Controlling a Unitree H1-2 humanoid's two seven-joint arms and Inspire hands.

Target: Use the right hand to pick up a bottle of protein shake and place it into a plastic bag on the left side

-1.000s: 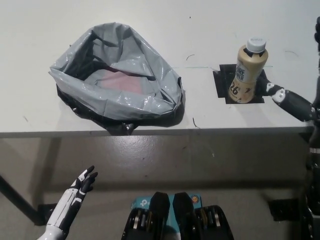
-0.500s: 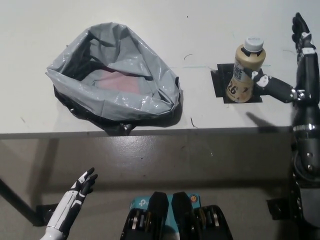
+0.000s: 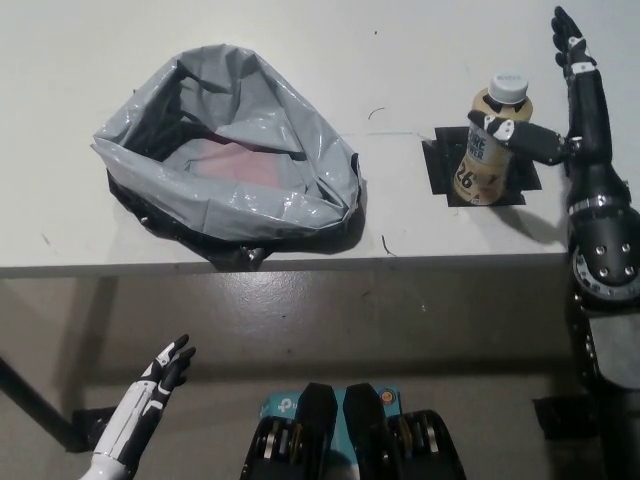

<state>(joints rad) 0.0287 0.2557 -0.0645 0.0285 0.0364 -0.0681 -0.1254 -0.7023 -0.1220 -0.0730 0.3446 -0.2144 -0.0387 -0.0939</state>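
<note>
A beige protein shake bottle [image 3: 488, 140] with a white cap stands upright on a black square mat [image 3: 480, 168] at the table's right. My black right hand [image 3: 565, 110] is beside the bottle, open, with its thumb lying across the bottle's front and the other fingers stretched up past it on the right. It does not hold the bottle. A grey plastic bag [image 3: 232, 155] lies open-mouthed on the table's left, with something reddish showing inside. My white left hand [image 3: 160, 375] rests low at the lower left, below the table edge, fingers apart.
The white table [image 3: 400, 60] ends at a front edge running across the middle of the view, with grey floor [image 3: 330, 320] below. A dark table leg [image 3: 30, 400] slants at the far lower left.
My right arm has come in over the table's right end, and the thumb has moved from beside the bottle to across its front. Bottle, bag and left hand stayed put.
</note>
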